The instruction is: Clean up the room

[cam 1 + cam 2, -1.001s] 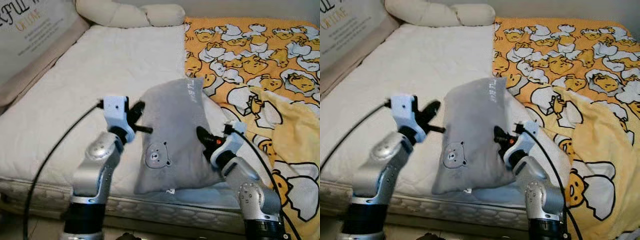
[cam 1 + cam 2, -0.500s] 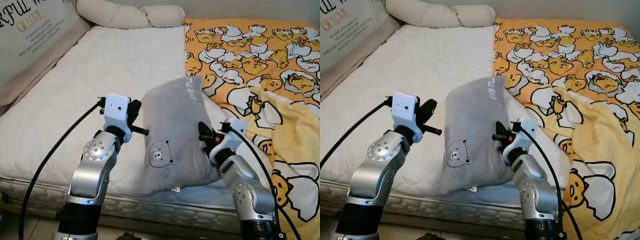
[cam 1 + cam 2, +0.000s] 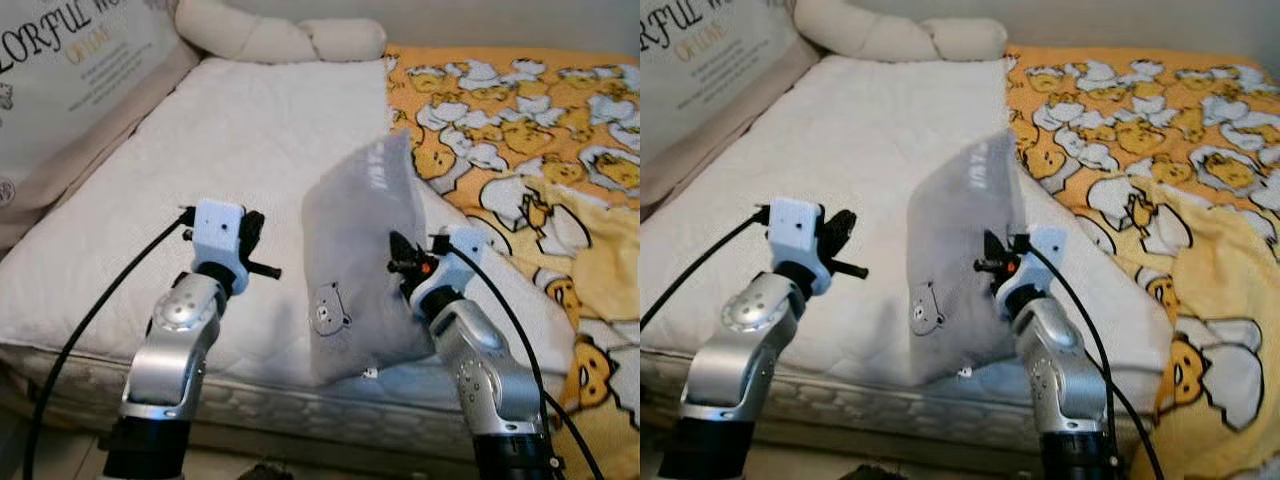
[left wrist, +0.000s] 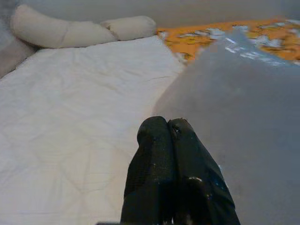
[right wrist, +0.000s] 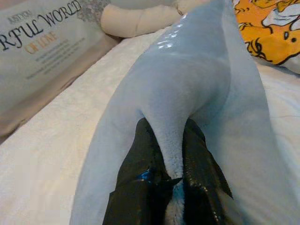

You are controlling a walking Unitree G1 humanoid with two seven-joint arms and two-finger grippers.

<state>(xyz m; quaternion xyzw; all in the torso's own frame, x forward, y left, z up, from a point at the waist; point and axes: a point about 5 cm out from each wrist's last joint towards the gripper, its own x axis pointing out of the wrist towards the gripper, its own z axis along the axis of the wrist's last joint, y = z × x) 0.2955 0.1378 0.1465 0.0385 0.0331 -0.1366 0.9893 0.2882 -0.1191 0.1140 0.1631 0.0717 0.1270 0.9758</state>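
Note:
A grey pillow [image 3: 358, 262] with a small bear face hangs tilted above the white mattress [image 3: 250, 130], its lower corner near the bed's front edge. My right gripper [image 3: 400, 264] is shut on a fold of the pillow's right side; in the right wrist view the grey fabric [image 5: 187, 79] is pinched between the two black fingers [image 5: 140, 150]. My left gripper [image 3: 256, 240] is shut with nothing in it. It hovers over the mattress a short way left of the pillow, apart from it. In the left wrist view its fingertips [image 4: 154, 129] press together, with the pillow [image 4: 243, 108] beside them.
A yellow duck-print blanket [image 3: 520, 130] covers the bed's right half and hangs over its front. A long cream bolster [image 3: 270, 35] lies at the head. A printed cushion panel [image 3: 60, 60] leans along the left side. Black cables trail from both arms.
The pillow has risen and turned more upright in the right gripper's hold. The left gripper now stands farther from the pillow's left edge. The camera has shifted slightly.

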